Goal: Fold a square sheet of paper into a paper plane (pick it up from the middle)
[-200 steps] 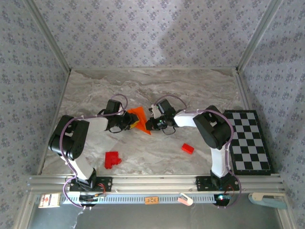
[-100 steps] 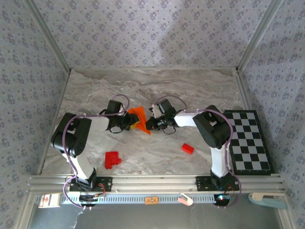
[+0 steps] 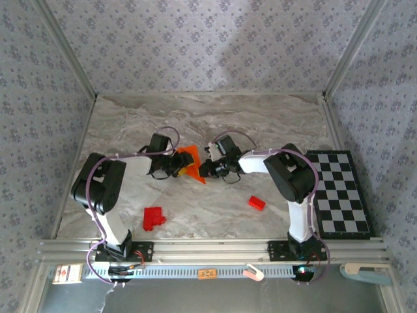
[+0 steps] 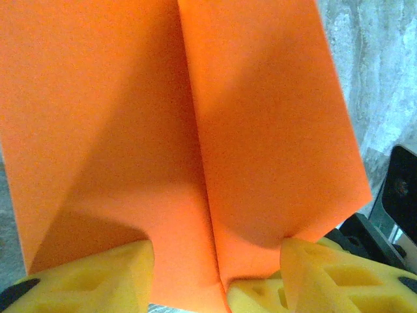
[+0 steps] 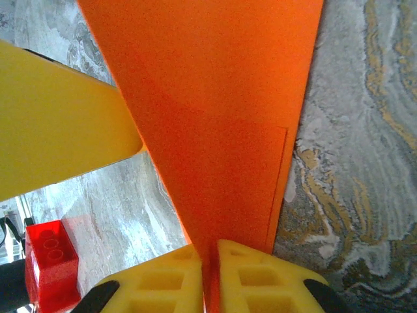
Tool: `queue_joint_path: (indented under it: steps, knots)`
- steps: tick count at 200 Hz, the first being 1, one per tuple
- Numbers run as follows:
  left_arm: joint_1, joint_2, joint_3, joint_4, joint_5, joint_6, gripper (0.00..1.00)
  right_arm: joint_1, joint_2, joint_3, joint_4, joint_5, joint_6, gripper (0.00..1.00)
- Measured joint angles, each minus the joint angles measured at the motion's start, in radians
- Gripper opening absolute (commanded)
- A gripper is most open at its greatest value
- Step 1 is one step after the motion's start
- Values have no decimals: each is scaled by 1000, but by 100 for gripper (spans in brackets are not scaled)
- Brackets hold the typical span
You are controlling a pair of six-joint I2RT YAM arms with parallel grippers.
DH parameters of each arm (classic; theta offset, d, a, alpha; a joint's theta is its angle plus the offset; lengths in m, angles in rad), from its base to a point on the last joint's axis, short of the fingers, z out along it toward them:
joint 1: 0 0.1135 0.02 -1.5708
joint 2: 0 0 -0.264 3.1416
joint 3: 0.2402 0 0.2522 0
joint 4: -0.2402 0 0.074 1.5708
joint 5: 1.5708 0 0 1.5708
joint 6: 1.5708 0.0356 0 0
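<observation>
The right end effector (image 5: 210, 253) clamps the edge of the creased paper (image 3: 189, 158), steadying it over the middle of the tabletop (image 3: 260, 124), seemingly so the left end effector (image 4: 216, 253), its jaws spread apart astride the centre crease, can take hold

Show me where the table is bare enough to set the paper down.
Widest bare patch: the far table between the back wall and the orange paper. Smaller: near middle, between the two red blocks. Crowded: the centre, where the left arm and right arm meet at the paper, and the right side under the chequered board.
</observation>
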Motion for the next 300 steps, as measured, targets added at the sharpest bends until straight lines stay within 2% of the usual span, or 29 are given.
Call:
queue_joint_path:
  steps: [89,125,264,300]
  knots:
    - [-51,60,168,-261,-123,23,57,-2,-8,-13,22,-10,15,23]
    - [-65,89,225,-341,-156,25,57,-2,-20,-24,25,-2,15,24]
    - [-71,122,272,-410,-167,22,59,23,-35,-15,-28,67,-41,23]
    - [-71,122,272,-410,-167,22,59,27,-35,-7,-46,89,-49,16]
